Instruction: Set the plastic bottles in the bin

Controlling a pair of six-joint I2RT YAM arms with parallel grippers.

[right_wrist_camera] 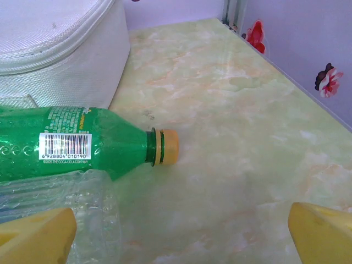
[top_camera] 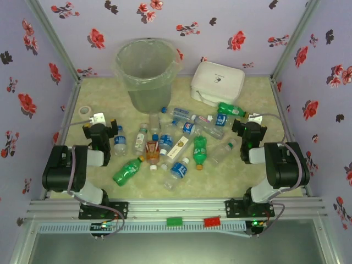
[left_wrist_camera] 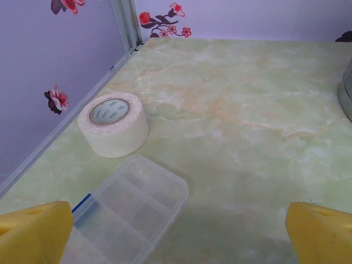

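The plastic bottles (top_camera: pixel 179 168) are lying on their sides in a loose heap across the middle of the worktop (top_camera: pixel 264 176), none of them gripped, and as far as I can judge none is sitting in the bin (top_camera: pixel 144 91) yet. The bin is standing upright near the far edge, left of centre, its wide mouth facing up so that a bottle can be dropped in from above. The left gripper (top_camera: pixel 99 127) is hanging near the left edge with its yellow fingers (left_wrist_camera: pixel 33 234) spread wide and nothing between them. It is facing a tape roll (left_wrist_camera: pixel 113 125) and a clear compartment case (left_wrist_camera: pixel 129 212), neither of them part of the job, so it is probably going to have to turn toward the heap. The right gripper (top_camera: pixel 246 127) is likewise released and empty, pads (right_wrist_camera: pixel 322 234) far apart. It is pointing at a green bottle (right_wrist_camera: pixel 82 144) lying by the white lidded box (right_wrist_camera: pixel 55 49) toward the far right corner, cap toward the right edge, with a clear bottle (right_wrist_camera: pixel 71 214) touching it on the near side. That arm is looking better placed for a first pick: its jaws are standing wide enough to straddle the bottle's body, which is likely why they are being held so open
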